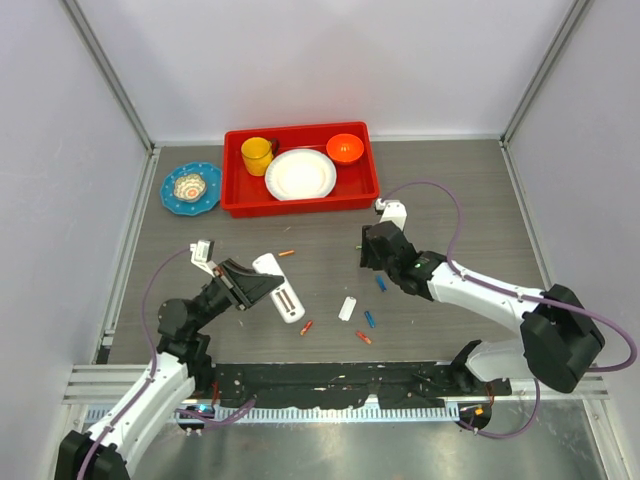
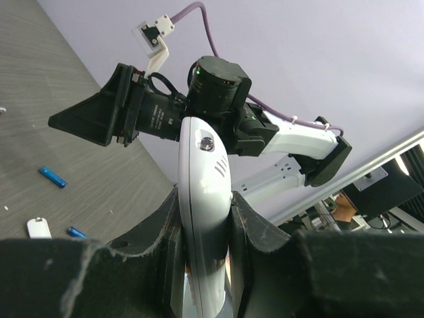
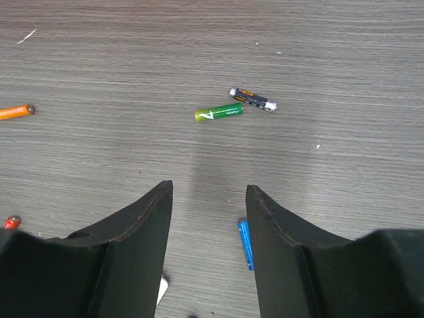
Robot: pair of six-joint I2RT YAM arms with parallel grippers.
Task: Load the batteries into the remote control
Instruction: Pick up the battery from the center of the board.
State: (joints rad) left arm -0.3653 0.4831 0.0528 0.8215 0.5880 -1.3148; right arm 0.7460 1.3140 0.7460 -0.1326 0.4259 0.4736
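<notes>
My left gripper [image 1: 258, 284] is shut on one end of the white remote control [image 1: 283, 292]. The remote's back recess faces up, and the whole remote is held well above the table. In the left wrist view the remote [image 2: 204, 173] stands clamped between the fingers [image 2: 246, 215]. My right gripper [image 1: 368, 252] is open and empty, hovering above the table. In the right wrist view [image 3: 209, 192] a green battery [image 3: 218, 112] and a dark one [image 3: 253, 99] lie ahead of it. A blue battery [image 3: 246, 244] lies by the right finger. Further batteries [image 1: 369, 319] lie loose between the arms.
A small white cover piece [image 1: 347, 308] lies right of the remote. A red tray [image 1: 300, 200] at the back holds a yellow cup [image 1: 257, 155], a white plate [image 1: 300, 174] and an orange bowl [image 1: 344, 148]. A blue plate [image 1: 190, 187] sits at back left.
</notes>
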